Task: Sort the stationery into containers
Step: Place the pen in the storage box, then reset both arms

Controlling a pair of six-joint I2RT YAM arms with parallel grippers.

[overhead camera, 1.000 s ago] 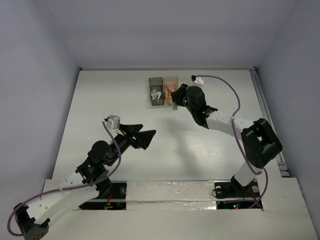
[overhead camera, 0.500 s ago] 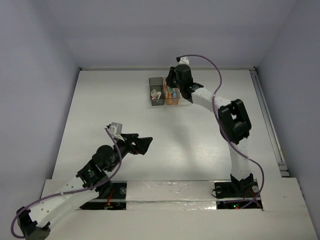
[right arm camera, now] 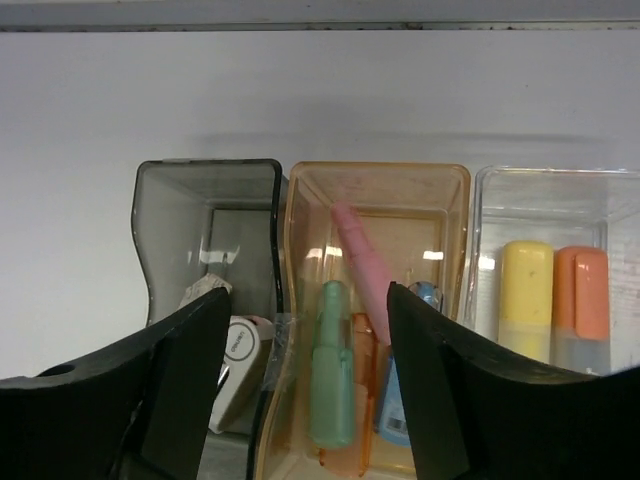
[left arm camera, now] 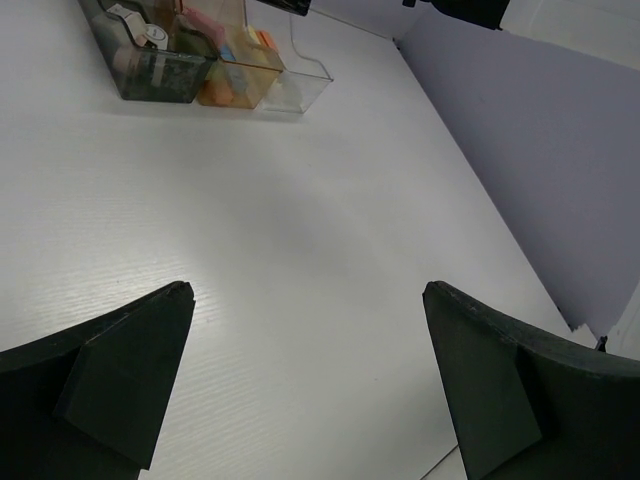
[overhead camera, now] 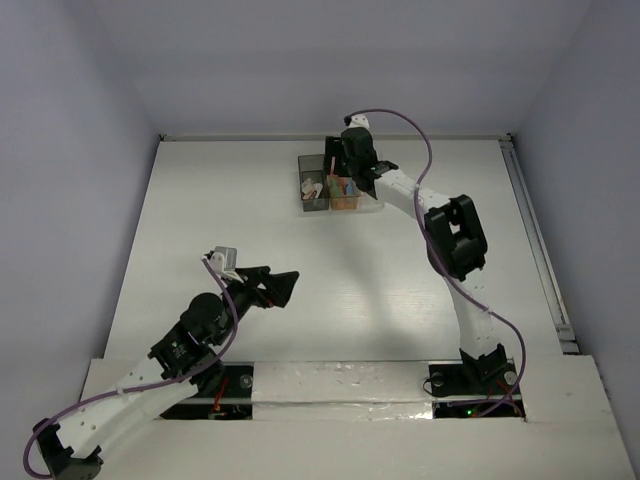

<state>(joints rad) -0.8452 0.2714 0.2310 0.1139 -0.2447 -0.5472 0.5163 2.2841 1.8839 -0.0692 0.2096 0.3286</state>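
Observation:
The containers stand in a row at the table's far side: a dark grey bin [right arm camera: 205,185], an orange bin [right arm camera: 380,172] and a clear bin [right arm camera: 560,175]. My right gripper [right arm camera: 308,292] hovers open over the orange bin [overhead camera: 343,192], holding nothing. Under it, inside that bin, lie a mint green marker [right arm camera: 331,370], a leaning pink marker [right arm camera: 360,255], a blue marker [right arm camera: 397,410] and an orange one [right arm camera: 363,356]. A yellow marker [right arm camera: 527,290] and an orange marker [right arm camera: 580,290] are in the clear bin. My left gripper [overhead camera: 283,287] is open over bare table, well short of the bins [left arm camera: 240,85].
A white rounded item [right arm camera: 240,350] and other pale pieces sit in the grey bin. Walls close the table at the back and on both sides. A rail [overhead camera: 535,240] runs along the right edge. A purple cable loops above my right arm.
My right arm swung from beside the bins to above the orange bin and its jaws opened; the mint green marker now lies in that bin. My left arm drew back slightly.

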